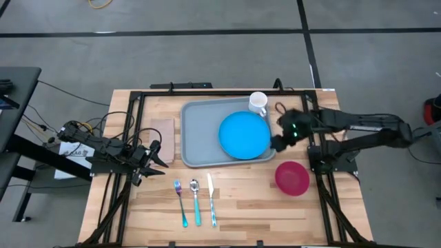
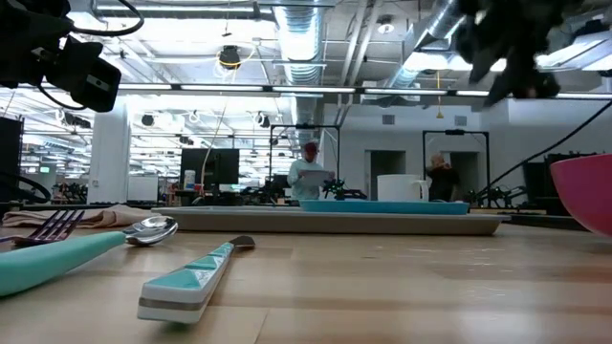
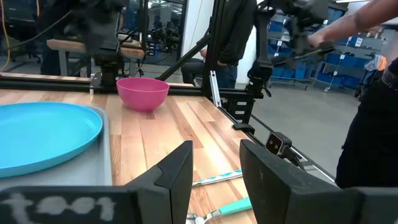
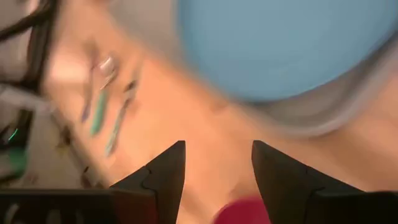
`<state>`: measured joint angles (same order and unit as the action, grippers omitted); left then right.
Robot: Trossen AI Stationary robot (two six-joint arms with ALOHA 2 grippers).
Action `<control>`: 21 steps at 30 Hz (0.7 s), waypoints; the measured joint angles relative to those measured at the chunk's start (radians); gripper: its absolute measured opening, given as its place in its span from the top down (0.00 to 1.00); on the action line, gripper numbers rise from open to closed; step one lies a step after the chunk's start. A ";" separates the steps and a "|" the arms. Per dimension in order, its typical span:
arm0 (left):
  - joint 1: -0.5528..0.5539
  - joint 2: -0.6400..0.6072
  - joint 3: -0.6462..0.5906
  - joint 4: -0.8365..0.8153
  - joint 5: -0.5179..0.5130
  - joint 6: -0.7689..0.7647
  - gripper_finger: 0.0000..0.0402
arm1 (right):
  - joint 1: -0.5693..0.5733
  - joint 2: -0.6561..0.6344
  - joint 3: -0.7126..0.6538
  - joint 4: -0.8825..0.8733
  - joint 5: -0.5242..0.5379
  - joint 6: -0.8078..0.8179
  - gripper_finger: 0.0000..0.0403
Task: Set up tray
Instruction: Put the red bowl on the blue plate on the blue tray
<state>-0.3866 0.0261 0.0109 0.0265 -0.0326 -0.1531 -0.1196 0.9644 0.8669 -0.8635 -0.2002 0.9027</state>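
The grey-blue tray (image 1: 200, 138) lies flat in the middle of the table. A round blue plate (image 1: 244, 134) rests on its right half, and a white mug (image 1: 258, 103) stands at its far right corner. My right gripper (image 1: 279, 142) is open and empty, raised above the table by the tray's right rim. Its wrist view looks down on the plate (image 4: 280, 43) and the tray (image 4: 323, 115). My left gripper (image 1: 160, 154) is open and empty near the table's left side, just near of a tan napkin (image 1: 163, 136). Its fingers (image 3: 180, 171) point rightward over the cutlery.
A pink bowl (image 1: 292, 178) stands on the table near and right of the tray. A fork (image 1: 180, 201), a spoon (image 1: 196, 201) and a knife (image 1: 211, 201) lie side by side at the near middle. Black frame rails (image 1: 324, 165) run along both table sides. People stand beyond the table (image 2: 311, 172).
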 joint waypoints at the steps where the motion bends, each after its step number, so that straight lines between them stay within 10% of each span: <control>1: 0.000 0.000 0.000 0.000 0.000 0.000 0.70 | 0.057 0.001 0.017 -0.004 0.007 0.023 0.57; 12: 0.000 0.000 0.000 0.000 0.000 0.000 0.70 | 0.584 0.176 0.102 -0.144 0.068 0.244 0.64; 21: 0.000 0.000 0.000 0.000 0.000 0.000 0.70 | 0.763 0.337 0.102 -0.070 0.123 0.353 0.64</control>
<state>-0.3864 0.0261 0.0109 0.0267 -0.0330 -0.1532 0.6430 1.3011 0.9684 -0.9331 -0.0775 1.2556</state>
